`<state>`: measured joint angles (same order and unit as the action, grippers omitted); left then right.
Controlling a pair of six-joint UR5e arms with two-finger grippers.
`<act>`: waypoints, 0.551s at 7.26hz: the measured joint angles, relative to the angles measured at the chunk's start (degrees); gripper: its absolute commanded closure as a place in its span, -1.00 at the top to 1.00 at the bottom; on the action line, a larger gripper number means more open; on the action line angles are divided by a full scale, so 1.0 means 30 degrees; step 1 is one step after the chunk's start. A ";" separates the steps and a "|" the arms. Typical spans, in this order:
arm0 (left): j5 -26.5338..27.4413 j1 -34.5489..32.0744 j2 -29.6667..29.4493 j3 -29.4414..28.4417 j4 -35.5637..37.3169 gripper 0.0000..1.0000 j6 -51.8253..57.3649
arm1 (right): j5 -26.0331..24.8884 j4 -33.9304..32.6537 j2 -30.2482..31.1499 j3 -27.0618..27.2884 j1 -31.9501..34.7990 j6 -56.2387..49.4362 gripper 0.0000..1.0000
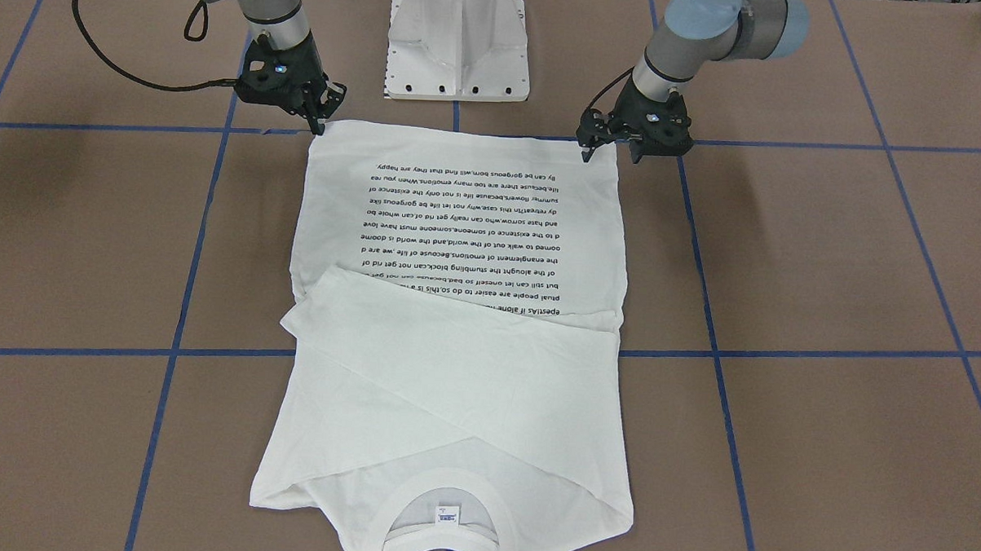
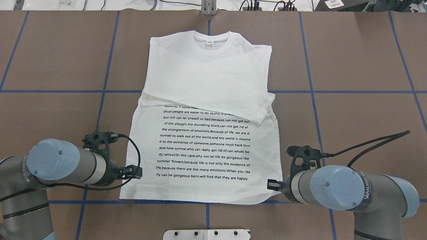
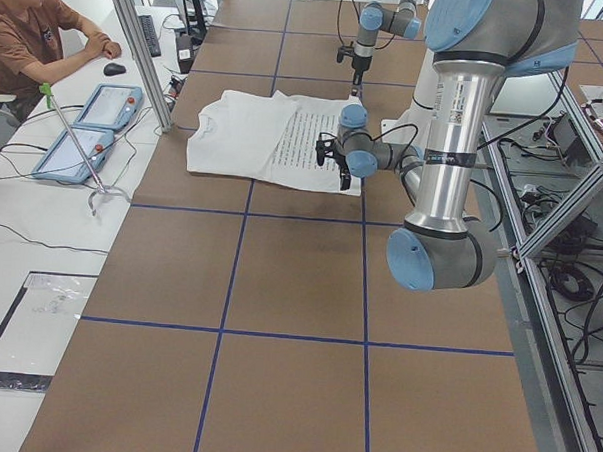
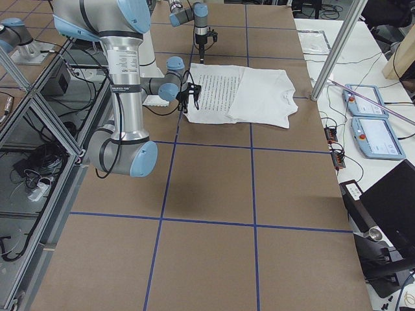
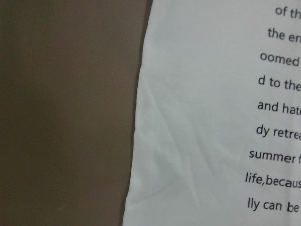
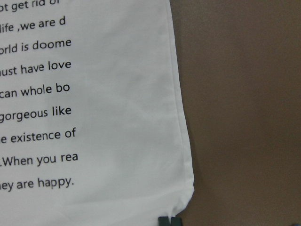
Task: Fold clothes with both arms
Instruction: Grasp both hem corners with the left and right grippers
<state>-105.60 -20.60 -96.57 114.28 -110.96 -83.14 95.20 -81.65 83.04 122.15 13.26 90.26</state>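
The white shirt (image 1: pixel 454 388) lies flat on the brown table, text side up, with both sleeves folded across the chest (image 2: pixel 213 76) and the collar (image 2: pixel 210 41) far from me. My left gripper (image 1: pixel 610 153) stands open, its fingers straddling one hem corner; the left wrist view shows only the shirt's edge (image 5: pixel 197 117). At the other hem corner my right gripper (image 1: pixel 319 128) is down on the cloth. In the right wrist view its tip (image 6: pixel 169 220) appears shut on the slightly puckered corner (image 6: pixel 181 200).
The white pedestal (image 1: pixel 458 46) stands just behind the hem, between the arms. Blue tape lines (image 2: pixel 106 66) grid the table. A person (image 3: pixel 30 34) sits at a side desk with two pendants (image 3: pixel 86 127). A metal post (image 3: pixel 139 49) stands at the table edge.
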 measured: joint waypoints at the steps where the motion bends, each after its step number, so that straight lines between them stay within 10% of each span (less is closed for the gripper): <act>1: 0.0222 0.0380 0.0155 -0.0052 0.0018 0.76 -0.0324 | 0.0013 0.0000 -0.0005 0.0002 0.0016 0.0000 -1.00; 4: 0.0552 0.0642 0.0331 -0.0233 0.0043 0.53 -0.0572 | 0.0042 0.0000 0.0013 0.0001 0.0107 0.0000 -1.00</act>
<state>-103.94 -18.67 -95.58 113.58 -110.84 -84.86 95.33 -81.65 83.08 122.15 13.58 90.26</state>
